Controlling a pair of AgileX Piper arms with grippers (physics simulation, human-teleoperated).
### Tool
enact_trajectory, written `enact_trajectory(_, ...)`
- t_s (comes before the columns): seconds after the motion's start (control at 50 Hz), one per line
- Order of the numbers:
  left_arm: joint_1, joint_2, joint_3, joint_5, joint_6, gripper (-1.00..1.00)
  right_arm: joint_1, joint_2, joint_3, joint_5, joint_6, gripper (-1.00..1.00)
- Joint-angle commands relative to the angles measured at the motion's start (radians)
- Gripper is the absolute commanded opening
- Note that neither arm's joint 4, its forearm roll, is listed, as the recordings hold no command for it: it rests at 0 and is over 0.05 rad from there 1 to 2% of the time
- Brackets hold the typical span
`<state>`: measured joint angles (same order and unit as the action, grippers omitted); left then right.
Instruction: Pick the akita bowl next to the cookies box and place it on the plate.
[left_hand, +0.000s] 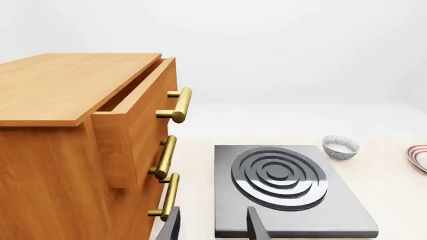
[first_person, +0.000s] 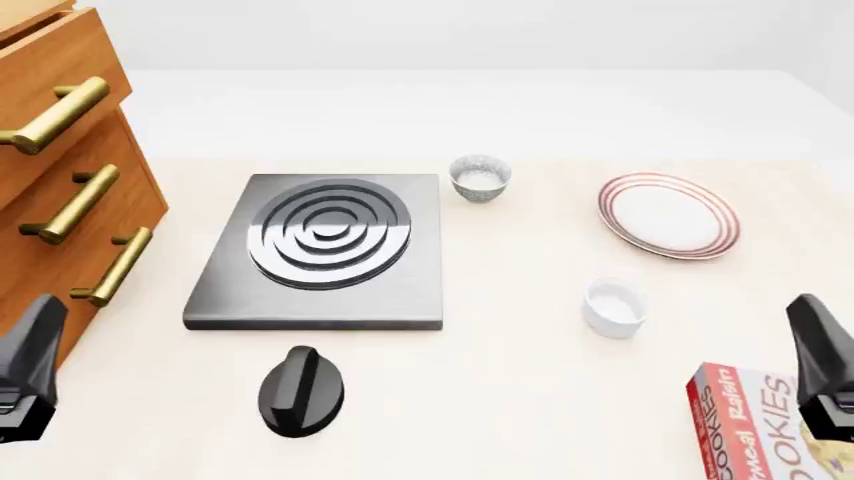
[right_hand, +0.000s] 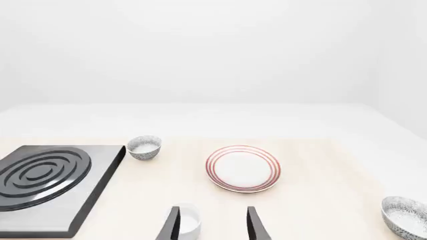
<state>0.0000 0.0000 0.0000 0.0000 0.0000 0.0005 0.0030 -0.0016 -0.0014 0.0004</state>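
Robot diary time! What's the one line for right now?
left gripper open, empty | right gripper open, empty, right of ramekin | plate bare | akita bowl not yet picked

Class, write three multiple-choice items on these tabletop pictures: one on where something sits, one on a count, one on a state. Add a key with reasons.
1. Where does the plate lie, seen from the front view?
A. right of the stove
B. on the stove
C. inside the drawer

2. How many brass handles does the wooden cabinet show?
A. one
B. three
C. five

3. What state is the right gripper in?
A. shut on the ramekin
B. shut on the plate
C. open

Key: 1 A, the plate rests on the table well to the stove's right. 2 B, three handles stacked down its front. 3 C, its fingers stand apart, holding nothing.
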Motion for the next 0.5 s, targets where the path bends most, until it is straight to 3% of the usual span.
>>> enact_trajectory(0.02, 0.000, 0.000, 0.000, 0.000, 0.000, 1.00, 0.002, 0.021, -0.003, -0.013, -0.004, 1.00)
enact_trajectory(0.2, 0.000, 0.000, 0.000, 0.000, 0.000, 1.00, -0.001, 0.083, -0.013, -0.043, -0.027, 1.00)
enact_trajectory(0.26, 0.000, 0.000, 0.000, 0.000, 0.000, 1.00, -0.022, 0.093, -0.027, -0.031, -0.017, 1.00)
enact_trajectory(0.36, 0.000, 0.000, 0.000, 0.000, 0.000, 1.00, -0.031, 0.221, -0.033, -0.091, 0.010, 1.00)
enact_trajectory(0.5, 0.000, 0.000, 0.000, 0.000, 0.000, 1.00, -0.056, 0.229, -0.103, -0.012, -0.008, 1.00)
